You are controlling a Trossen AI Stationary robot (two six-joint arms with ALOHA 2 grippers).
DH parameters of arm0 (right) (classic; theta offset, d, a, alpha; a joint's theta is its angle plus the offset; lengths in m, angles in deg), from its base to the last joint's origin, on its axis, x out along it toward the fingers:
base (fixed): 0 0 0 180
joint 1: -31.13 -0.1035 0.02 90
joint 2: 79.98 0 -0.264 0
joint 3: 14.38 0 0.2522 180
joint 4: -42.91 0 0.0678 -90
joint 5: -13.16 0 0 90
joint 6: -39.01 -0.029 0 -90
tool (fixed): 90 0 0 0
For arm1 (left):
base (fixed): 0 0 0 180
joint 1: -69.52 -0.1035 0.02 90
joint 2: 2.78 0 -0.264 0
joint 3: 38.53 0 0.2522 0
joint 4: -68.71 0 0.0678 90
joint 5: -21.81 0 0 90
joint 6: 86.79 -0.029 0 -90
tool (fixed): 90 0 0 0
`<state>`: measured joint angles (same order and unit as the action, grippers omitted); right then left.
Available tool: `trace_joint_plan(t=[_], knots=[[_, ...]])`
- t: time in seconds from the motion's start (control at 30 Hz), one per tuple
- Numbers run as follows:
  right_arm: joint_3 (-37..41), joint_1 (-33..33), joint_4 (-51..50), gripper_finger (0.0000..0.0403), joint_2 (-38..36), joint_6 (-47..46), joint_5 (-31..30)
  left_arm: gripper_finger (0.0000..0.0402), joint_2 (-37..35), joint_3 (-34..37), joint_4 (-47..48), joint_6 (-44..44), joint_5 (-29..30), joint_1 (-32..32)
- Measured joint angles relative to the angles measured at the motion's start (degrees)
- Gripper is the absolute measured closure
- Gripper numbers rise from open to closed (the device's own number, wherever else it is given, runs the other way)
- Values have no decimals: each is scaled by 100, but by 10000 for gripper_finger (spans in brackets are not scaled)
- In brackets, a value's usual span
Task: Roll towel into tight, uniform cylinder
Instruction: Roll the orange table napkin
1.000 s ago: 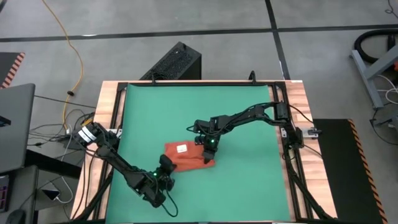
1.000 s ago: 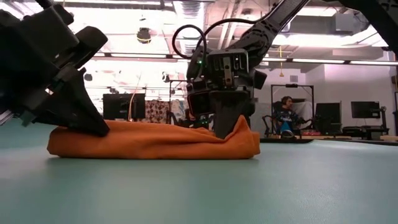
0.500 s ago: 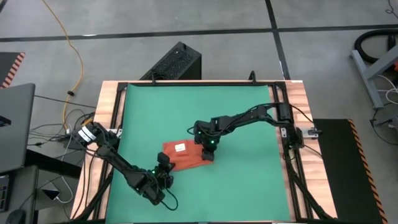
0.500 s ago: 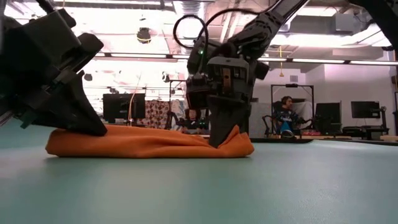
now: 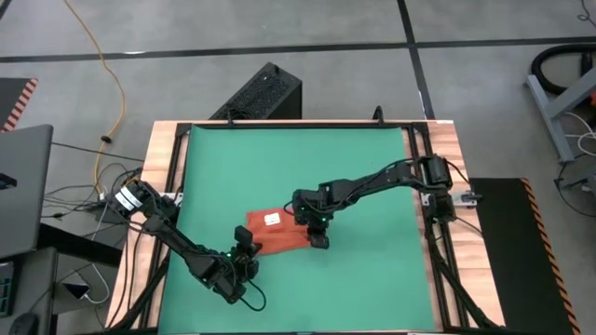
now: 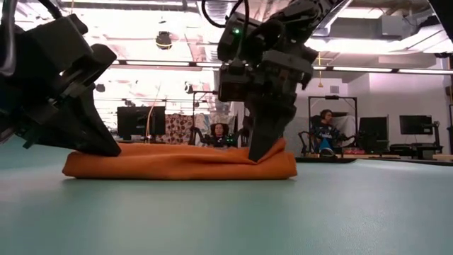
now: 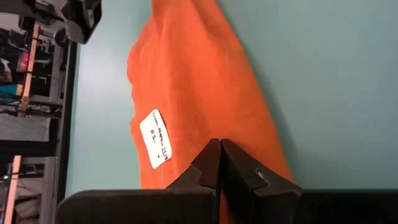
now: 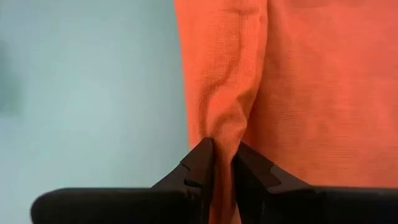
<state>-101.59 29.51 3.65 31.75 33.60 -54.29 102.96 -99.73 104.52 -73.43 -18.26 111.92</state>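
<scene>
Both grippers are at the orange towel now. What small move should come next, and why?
Probably the right gripper, which pinches a fold at one end of the towel, should carry that fold over toward the left gripper, which is shut and presses the other end. The towel lies flat, not yet a cylinder.

Folded orange towel (image 5: 277, 231) on mat

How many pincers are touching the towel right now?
2. The right pincer pinches a fold at one end of the towel; the left pincer, shut, presses on the opposite end.
</scene>
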Motion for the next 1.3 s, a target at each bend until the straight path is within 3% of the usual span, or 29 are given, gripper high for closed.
trace_joint_plan(t=[0.13,0.6,0.73,1.03,1.3], knots=[[0,-27,-6,325,-20,187,-502,401,0,3,1,54,0,2],[-9,-199,59,320,-81,585,-667,401,0,9,-122,-29,15,-9],[-9,-281,66,287,-90,726,-641,402,0,9,-167,-34,0,-9],[-307,-277,-149,174,-90,843,-612,402,0,9,-182,-82,-9,-9],[-865,57,-1012,173,-92,1462,-695,401,0,9,-158,-66,-11,-11]])
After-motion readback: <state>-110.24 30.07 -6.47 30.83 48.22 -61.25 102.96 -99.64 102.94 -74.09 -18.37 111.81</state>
